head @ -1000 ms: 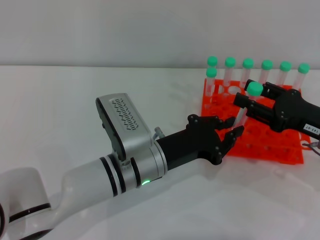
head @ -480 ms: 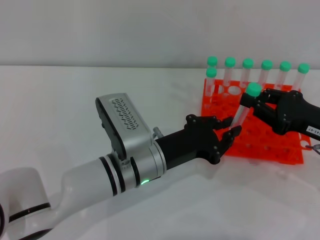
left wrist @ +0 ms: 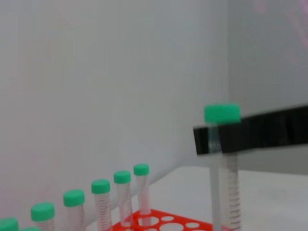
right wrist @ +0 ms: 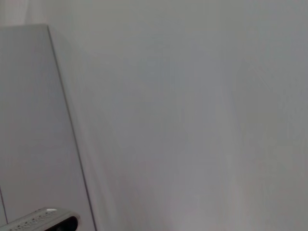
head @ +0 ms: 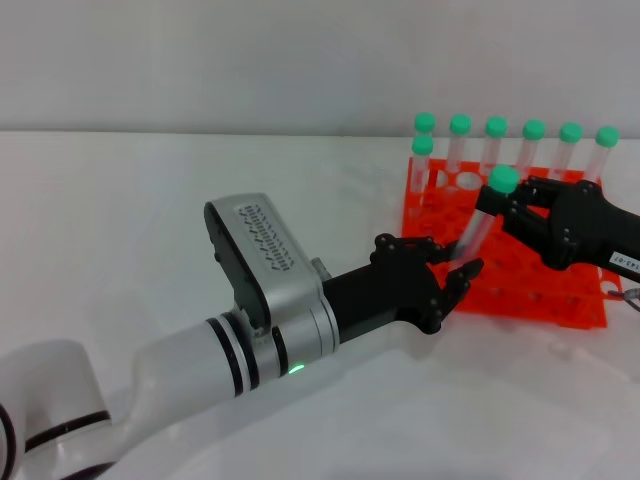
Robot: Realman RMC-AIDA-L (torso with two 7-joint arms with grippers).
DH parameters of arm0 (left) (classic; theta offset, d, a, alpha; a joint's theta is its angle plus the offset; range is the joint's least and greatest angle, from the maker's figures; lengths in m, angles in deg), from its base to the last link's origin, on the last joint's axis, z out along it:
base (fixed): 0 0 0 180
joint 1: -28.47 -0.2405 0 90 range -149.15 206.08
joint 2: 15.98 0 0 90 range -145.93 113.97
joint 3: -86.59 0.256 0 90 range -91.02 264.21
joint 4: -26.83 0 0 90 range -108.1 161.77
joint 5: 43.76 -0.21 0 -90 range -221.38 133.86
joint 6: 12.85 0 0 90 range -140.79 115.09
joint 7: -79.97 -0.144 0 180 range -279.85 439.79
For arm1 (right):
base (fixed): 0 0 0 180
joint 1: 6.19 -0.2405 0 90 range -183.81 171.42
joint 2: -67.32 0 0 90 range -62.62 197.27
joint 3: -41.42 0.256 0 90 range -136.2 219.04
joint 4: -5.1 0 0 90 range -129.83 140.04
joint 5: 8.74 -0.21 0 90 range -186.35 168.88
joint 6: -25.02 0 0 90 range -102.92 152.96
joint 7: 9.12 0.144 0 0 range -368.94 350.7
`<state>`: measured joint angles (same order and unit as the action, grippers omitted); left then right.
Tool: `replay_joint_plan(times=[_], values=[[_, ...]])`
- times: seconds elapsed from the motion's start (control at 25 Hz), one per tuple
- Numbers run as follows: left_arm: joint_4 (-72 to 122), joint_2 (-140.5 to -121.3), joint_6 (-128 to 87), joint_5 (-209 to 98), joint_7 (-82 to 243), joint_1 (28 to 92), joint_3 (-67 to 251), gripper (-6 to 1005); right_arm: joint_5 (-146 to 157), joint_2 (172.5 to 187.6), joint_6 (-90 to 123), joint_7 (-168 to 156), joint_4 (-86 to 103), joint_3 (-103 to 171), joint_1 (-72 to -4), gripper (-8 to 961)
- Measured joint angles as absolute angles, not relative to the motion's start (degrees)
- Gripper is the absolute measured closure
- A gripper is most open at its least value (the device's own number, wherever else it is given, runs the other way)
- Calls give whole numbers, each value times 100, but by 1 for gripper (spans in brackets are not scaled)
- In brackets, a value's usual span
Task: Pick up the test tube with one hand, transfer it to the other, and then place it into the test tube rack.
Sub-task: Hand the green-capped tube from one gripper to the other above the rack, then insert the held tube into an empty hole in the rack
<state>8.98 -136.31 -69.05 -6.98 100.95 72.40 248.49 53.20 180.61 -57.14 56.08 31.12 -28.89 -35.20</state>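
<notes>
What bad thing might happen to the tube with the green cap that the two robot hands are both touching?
1. The test tube leans between the left gripper at its lower end and the right gripper near its cap. If one pulls while the other grips, it may slip or drop.
2. The test tube rack lies right behind, with seven capped tubes standing in it. A swing could knock them.

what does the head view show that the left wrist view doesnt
Only the head view shows the left pincer at the lower end of the test tube, the whole right pincer near its green cap, and the full test tube rack. Only the left wrist view shows the tube's printed scale close up. Both show the held tube, the rack and the row of capped tubes standing in it.
</notes>
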Motion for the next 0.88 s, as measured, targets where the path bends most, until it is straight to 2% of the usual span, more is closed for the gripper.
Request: replay_joint_plan(times=[0.24,0.36,0.44,0.8,0.88], values=[[696,-13642,-6832,-685,9675,7070,24652,753,5298,18091,-5661,5594,3116,-2866,-3520,753],[652,-13646,-6855,-676,9651,6901,24523,540,5275,18134,-5335,5527,3123,-2804,-3519,753],[646,-13647,-6882,-674,9646,6732,24369,502,5273,18171,-5126,5474,3125,-2777,-3521,752],[647,-13616,-7754,-374,9814,5445,23413,332,5268,18278,-4701,5231,3216,-2776,-3849,753],[685,-13613,-7915,-108,9886,5218,23324,332,5268,18289,-4600,5212,3203,-2798,-3973,753]])
